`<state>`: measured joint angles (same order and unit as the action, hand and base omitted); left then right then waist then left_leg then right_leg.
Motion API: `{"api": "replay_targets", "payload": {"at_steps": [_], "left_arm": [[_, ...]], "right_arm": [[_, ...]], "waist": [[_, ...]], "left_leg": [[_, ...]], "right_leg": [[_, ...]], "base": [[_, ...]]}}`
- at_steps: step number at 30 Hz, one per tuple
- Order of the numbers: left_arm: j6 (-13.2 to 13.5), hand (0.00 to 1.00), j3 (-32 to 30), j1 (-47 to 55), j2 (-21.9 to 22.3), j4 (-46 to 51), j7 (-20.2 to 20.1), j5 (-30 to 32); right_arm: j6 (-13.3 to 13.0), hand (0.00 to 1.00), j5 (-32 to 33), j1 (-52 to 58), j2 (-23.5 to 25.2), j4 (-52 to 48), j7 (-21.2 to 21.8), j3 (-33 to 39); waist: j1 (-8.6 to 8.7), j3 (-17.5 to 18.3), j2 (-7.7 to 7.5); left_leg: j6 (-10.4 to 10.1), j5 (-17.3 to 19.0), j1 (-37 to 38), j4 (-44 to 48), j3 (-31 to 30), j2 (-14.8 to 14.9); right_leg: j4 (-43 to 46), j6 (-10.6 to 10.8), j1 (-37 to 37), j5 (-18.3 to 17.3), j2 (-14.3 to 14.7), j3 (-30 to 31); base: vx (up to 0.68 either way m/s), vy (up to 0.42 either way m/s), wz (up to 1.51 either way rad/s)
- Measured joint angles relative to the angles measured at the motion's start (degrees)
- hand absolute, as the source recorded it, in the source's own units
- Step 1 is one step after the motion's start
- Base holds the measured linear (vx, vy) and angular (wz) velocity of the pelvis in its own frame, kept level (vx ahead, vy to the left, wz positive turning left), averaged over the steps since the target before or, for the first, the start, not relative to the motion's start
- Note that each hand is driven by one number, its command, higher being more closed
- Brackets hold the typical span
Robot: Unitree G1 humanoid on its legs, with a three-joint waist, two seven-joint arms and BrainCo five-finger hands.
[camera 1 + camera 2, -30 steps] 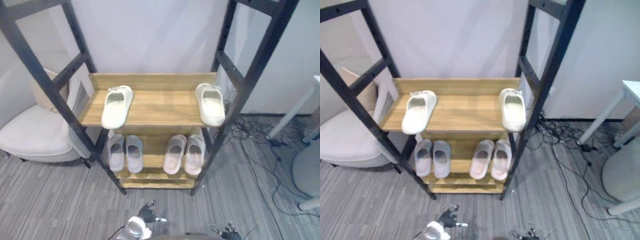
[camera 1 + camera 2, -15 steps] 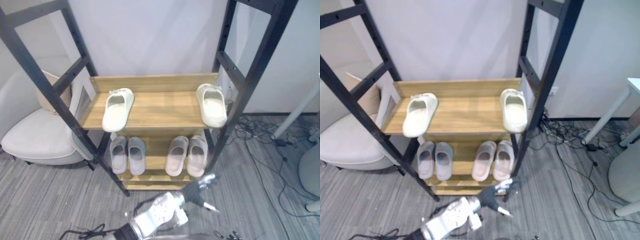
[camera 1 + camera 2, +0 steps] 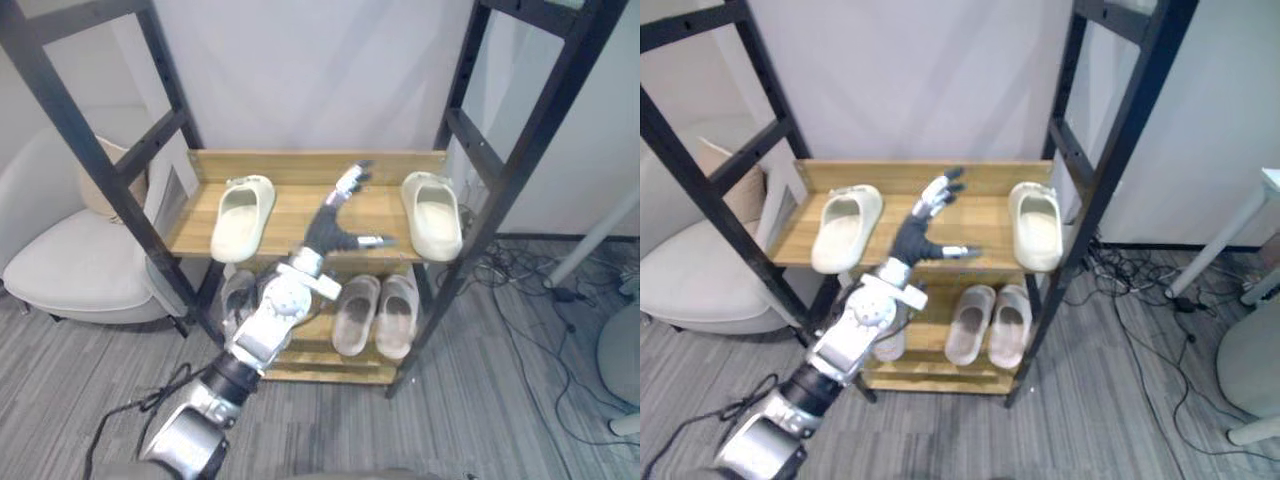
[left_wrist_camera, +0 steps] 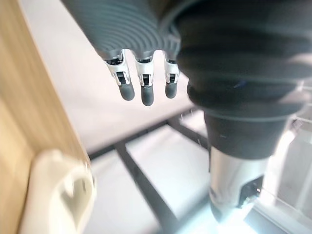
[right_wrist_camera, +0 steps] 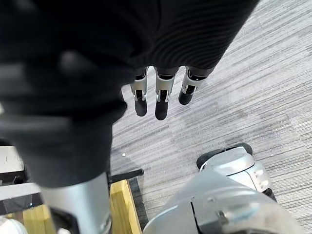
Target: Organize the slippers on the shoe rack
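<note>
Left hand (image 3: 326,232) is up in front of the shoe rack (image 3: 118,168), fingers (image 3: 351,180) fanned out straight toward 1 o'clock and the thumb sticking off to 3 o'clock. It's got nothing in it. It sits over the middle of the top shelf (image 3: 290,208); can't tell if it touches the wood.

Both cream slippers are on that wooden shelf, well apart. The left cream slipper (image 3: 240,217) is at the hand's 9 o'clock. Its long axis runs front to back, toe toward the rear and nudged to about 1 o'clock, heel at the front edge. The right cream slipper (image 3: 432,213) is at 3 o'clock, hard against the black upright. Its toe is at the back, leaning to roughly 11, and its heel is at the front lip.

One level down on the lower shelf (image 3: 330,372), at 5 o'clock from the hand, a beige pair (image 3: 378,312) sits side by side, toes to the back. A grey pair (image 3: 238,296) at 7 o'clock is partly behind the arm.

Right hand (image 5: 157,103) hangs low, fingers straight and close together, over the grey carpet (image 5: 253,83).

Cream armchair (image 3: 70,262) sits beside the rack at 9 o'clock.
</note>
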<state>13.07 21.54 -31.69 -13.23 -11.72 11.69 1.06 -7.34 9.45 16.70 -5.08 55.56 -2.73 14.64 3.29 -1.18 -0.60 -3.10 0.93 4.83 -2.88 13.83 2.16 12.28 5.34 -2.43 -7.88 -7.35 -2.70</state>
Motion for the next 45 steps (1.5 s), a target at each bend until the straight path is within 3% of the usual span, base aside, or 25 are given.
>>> {"api": "replay_targets", "payload": {"at_steps": [11,18,24,32,45], "left_arm": [[-2.38,0.00,-5.98,-11.22,-12.33,-15.08,1.87,2.69],[-2.96,0.00,-6.13,-13.14,-17.19,-19.22,1.89,6.14],[-4.92,0.00,-7.14,-13.14,-18.60,-24.60,2.50,11.91],[-5.43,0.00,-8.78,-13.13,-19.40,-28.41,2.85,15.83],[-6.26,0.00,-11.66,-13.14,-20.65,-28.71,3.23,15.65]], "right_arm": [[0.04,0.00,0.14,-0.35,0.14,-1.21,0.53,3.22],[0.00,0.00,0.11,-0.26,0.62,-5.01,0.76,3.10],[-0.05,0.00,-0.61,-0.44,1.24,-5.53,0.74,-0.18],[-0.07,0.00,-0.71,-0.22,1.12,-6.10,0.37,-2.17],[-0.31,0.00,-1.11,0.15,0.54,-7.43,-0.02,-4.20]], "waist": [[0.19,0.11,-0.34],[0.18,0.11,-0.34],[0.20,-0.19,0.14],[0.28,-0.92,1.32],[0.27,-1.18,1.75]], "left_leg": [[0.16,0.14,-1.94,-0.01,2.10,-0.01],[0.52,0.50,-2.43,0.11,3.34,-0.09],[0.53,0.56,-2.73,0.05,4.73,0.07],[0.53,0.55,-2.79,-0.05,4.86,0.16],[0.51,0.53,-3.17,-0.65,4.56,0.07]], "right_leg": [[0.43,-0.09,-3.22,0.25,0.26,1.99],[0.14,-0.07,-4.19,0.55,0.37,3.29],[-2.05,-0.21,-4.26,2.16,0.72,4.20],[-4.08,-0.14,-3.53,3.32,0.69,3.62],[-5.48,-0.12,-3.38,3.55,0.68,3.13]], "base": [[0.01,-0.002,-0.09],[0.01,0.001,-0.09],[0.00,0.005,-0.12],[0.00,0.001,-0.01],[0.01,-0.002,0.00]]}}
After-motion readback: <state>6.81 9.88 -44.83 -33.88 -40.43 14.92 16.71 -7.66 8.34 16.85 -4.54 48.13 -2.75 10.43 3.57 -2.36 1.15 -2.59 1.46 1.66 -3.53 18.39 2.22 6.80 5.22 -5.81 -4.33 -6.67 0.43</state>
